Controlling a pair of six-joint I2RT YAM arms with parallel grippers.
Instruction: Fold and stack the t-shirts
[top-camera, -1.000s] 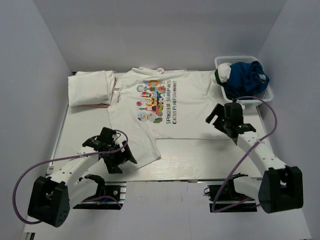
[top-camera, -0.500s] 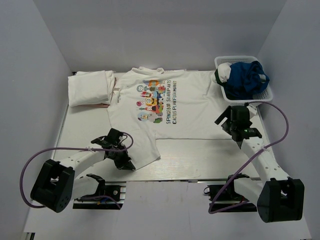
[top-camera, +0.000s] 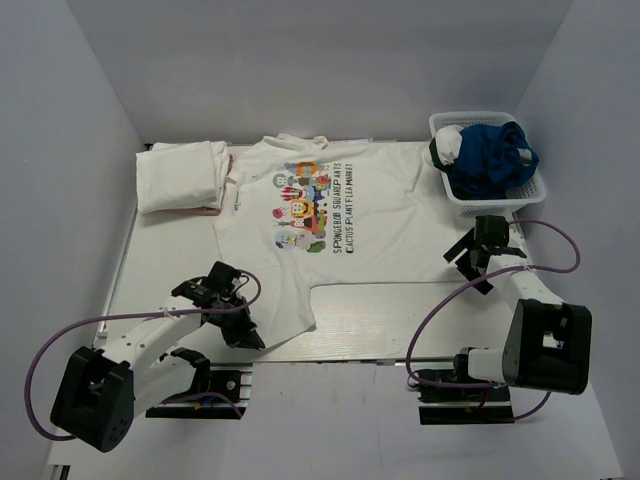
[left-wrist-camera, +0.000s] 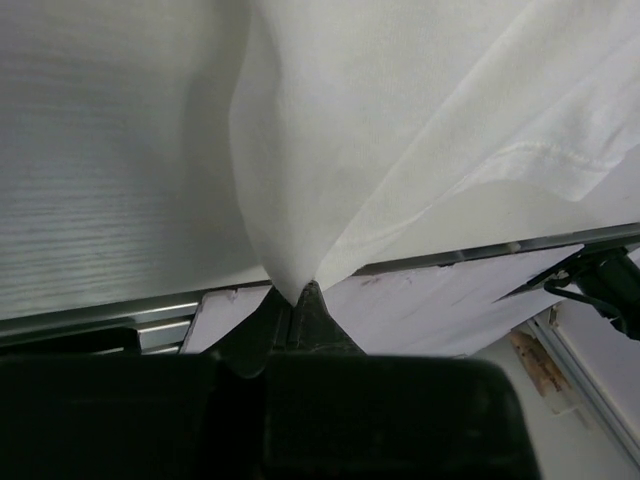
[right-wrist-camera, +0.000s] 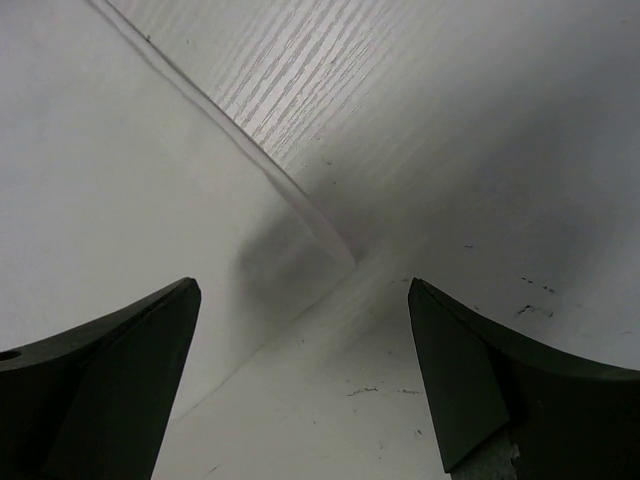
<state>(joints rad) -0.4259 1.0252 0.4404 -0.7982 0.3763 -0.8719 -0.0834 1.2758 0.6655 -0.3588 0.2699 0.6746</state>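
A white t-shirt with a multicolour cartoon-and-text print (top-camera: 330, 210) lies spread flat mid-table, collar to the left. My left gripper (top-camera: 248, 332) is shut on the edge of its near sleeve (left-wrist-camera: 330, 150) by the table's front edge; in the left wrist view the cloth rises to a point pinched at the left gripper (left-wrist-camera: 297, 298). A folded white t-shirt stack (top-camera: 180, 175) sits at the back left. My right gripper (top-camera: 468, 266) hangs low at the printed shirt's near right corner. In the right wrist view the right gripper (right-wrist-camera: 300, 290) is open, and the shirt's corner (right-wrist-camera: 150, 170) lies just ahead of it.
A white lattice basket (top-camera: 523, 197) holding blue and white cloth (top-camera: 490, 155) stands at the back right, just beyond the right arm. The table's front edge (left-wrist-camera: 470, 255) runs right under the left gripper. White walls enclose the table on three sides.
My left gripper has shut on the near sleeve, which was loose a second ago. The right arm has swung right and down to the shirt's near right corner, its gripper still open.
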